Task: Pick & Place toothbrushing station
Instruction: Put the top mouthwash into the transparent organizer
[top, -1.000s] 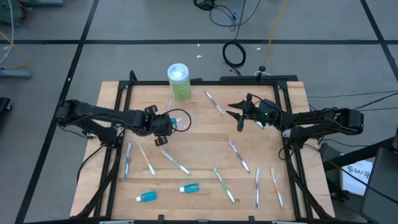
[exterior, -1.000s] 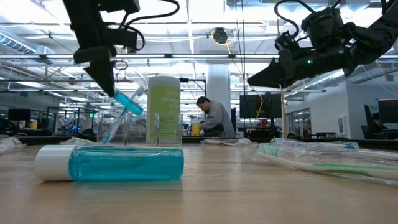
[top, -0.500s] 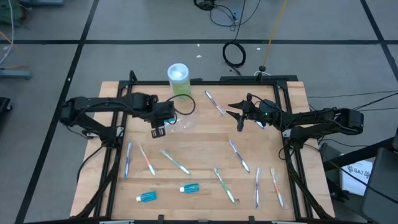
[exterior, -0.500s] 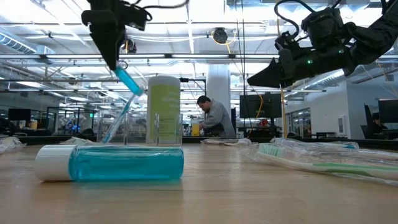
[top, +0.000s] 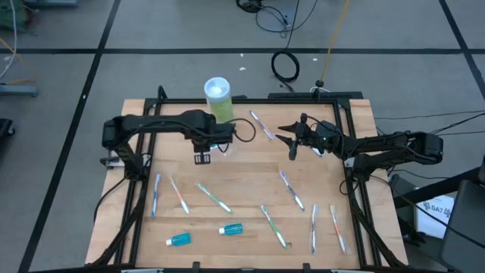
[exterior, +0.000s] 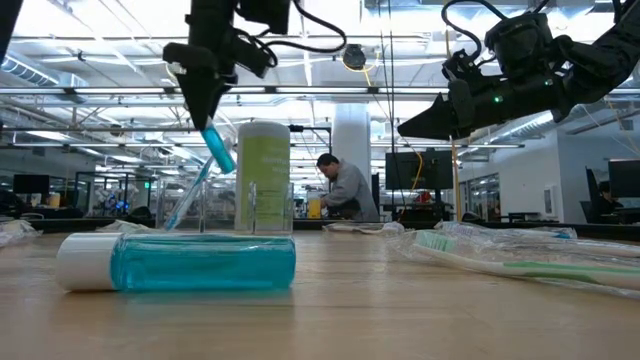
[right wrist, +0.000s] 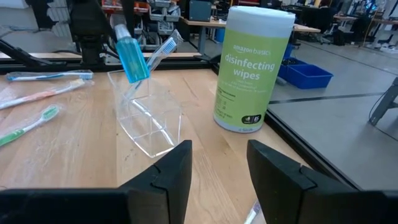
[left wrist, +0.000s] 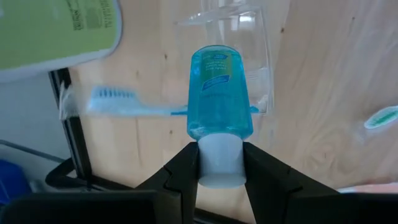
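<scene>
My left gripper [top: 214, 141] is shut on a small blue mouthwash bottle [left wrist: 219, 93], just above a clear plastic cup [right wrist: 149, 118] that stands on the table near the far edge. One toothbrush with blue bristles [right wrist: 163, 48] leans in the cup. The cup also shows in the high view [top: 230, 144]. My right gripper [top: 291, 141] is open and empty, in the air right of the cup. Two more blue bottles [top: 179, 240] [top: 231, 228] and several toothbrushes [top: 214, 197] lie on the table. My left gripper pinches the bottle's white cap [left wrist: 219, 163] between its two fingers. The fingers come from above, slanting down. The bottle hangs below them, cap up and blue body [exterior: 218, 150] down. It is tilted and lifted clear above the cup.
A green canister of disinfecting wipes [top: 218, 98] stands at the far edge, just behind the cup. Wrapped toothbrushes lie scattered over the near and right parts of the table [top: 313, 227]. A black frame [top: 144, 189] runs along the table's sides. A person sits in the room beyond [exterior: 345, 190].
My left gripper has carried the bottle up and toward the table's right, from beside the cup to above it. The bottle has stayed in the hold and now hangs steeper. My right gripper has kept still.
</scene>
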`<state>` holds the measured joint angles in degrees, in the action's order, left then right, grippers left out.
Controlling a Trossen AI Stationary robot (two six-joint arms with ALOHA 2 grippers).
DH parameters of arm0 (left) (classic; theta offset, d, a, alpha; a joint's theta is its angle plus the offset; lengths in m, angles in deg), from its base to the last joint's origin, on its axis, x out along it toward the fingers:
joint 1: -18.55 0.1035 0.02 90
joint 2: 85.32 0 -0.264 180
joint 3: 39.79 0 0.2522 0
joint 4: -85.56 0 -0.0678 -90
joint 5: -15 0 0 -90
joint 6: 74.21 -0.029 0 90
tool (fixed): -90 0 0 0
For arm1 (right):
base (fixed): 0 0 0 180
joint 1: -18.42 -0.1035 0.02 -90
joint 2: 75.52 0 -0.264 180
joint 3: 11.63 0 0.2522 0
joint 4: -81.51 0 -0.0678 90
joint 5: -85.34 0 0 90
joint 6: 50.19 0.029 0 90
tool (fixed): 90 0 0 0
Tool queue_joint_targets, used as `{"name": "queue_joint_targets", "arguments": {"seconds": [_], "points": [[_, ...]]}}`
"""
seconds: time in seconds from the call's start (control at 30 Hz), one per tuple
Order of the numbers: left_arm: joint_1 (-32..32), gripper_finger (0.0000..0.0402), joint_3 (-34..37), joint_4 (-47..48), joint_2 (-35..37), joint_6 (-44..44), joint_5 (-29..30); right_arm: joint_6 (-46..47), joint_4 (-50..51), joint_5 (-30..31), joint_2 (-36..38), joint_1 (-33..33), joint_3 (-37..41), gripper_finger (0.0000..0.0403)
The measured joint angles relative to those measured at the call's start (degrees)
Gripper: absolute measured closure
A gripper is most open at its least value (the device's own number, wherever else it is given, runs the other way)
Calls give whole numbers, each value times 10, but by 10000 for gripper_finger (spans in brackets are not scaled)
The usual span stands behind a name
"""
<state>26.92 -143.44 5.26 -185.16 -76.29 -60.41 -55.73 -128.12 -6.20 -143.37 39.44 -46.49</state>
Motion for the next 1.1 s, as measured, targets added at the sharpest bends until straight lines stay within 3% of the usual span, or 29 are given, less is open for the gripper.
{"name": "queue_joint_targets", "arguments": {"seconds": [0.37,0.83,1.1], "points": [[3,289,-5,14,-57,-36,5,-3,0,0,0,0,0,257],[3,289,-5,25,-57,-75,-15,-3,0,0,0,0,0,257],[1,289,-5,5,-57,-180,58,-3,0,0,0,0,0,257]]}}
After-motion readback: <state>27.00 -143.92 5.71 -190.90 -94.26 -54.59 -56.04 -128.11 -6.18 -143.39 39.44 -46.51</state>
